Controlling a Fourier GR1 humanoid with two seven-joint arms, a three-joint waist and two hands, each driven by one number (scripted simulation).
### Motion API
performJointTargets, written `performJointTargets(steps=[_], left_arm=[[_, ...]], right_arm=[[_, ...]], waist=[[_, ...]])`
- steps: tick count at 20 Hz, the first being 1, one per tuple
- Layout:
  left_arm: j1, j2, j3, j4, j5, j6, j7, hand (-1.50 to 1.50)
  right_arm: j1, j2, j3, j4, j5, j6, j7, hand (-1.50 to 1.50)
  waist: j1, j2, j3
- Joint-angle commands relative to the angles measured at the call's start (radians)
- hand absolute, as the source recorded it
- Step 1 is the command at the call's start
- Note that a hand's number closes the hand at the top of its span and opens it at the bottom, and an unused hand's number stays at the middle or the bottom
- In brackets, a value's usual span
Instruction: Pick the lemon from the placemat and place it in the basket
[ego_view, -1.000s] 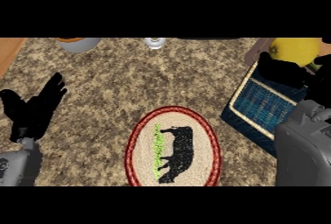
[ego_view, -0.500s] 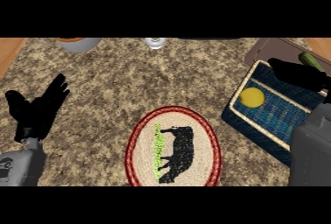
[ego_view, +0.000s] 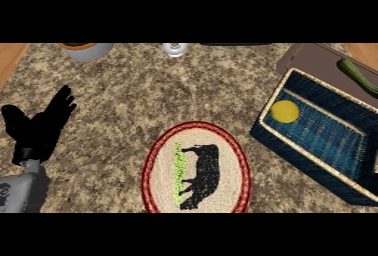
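Change since half a second ago: the right hand and forearm, which then covered the right edge of the head view over the basket, have left the frame entirely. Whether that hand is open or closed cannot be told; it shows in no view now. A full second ago it was curled round the lemon above the basket's far corner.

The lemon (ego_view: 285, 111) now lies inside the basket (ego_view: 310, 165), on its blue woven floor on the side nearest the placemat, close to the wall there, with nothing touching it from above. The placemat (ego_view: 198, 167), an oval with a red border and a black cow figure, carries no fruit.

Judgement: the place step looks complete. The lemon is released, at rest, and the arm is withdrawn. Nothing further appears to be required beyond returning to rest.

The left hand (ego_view: 38, 127) shows at the left edge, fingers straight and up, holding nothing, resting.

Count:
- lemon: one
- basket: one
- placemat: one
- hands in view: one (left)
- grey plant pot at the worktop's far edge: one, partly cut off
- small pale object (ego_view: 173, 48) beside it, far edge: one, identity unclear
- brown board (ego_view: 325, 60) behind the basket: one
- green vegetable (ego_view: 359, 76) on that board: one

The worktop (ego_view: 148, 95) is speckled stone.
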Motion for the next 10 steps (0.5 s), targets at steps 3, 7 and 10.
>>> performJointTargets(steps=[3, 7, 10], left_arm=[[-0.001, -0.003, 0.013, -0.019, 0.006, 0.018, 0.034, 0.0], [0.058, -0.011, 0.008, 0.012, -0.025, 0.022, -0.04, 0.0], [0.038, 0.015, 0.041, 0.006, 0.005, 0.016, 0.001, 0.0]], right_arm=[[0.19, -0.031, -0.183, -0.298, -0.277, 0.122, 0.047, -1.5], [0.288, -0.039, -0.263, -0.357, -0.462, 0.25, 0.036, -1.5], [0.288, -0.03, -0.28, -0.354, -0.521, 0.297, 0.022, -1.5]], waist=[[-0.018, -0.003, 0.001], [-0.043, -0.01, 0.002], [-0.066, -0.02, 0.003]])
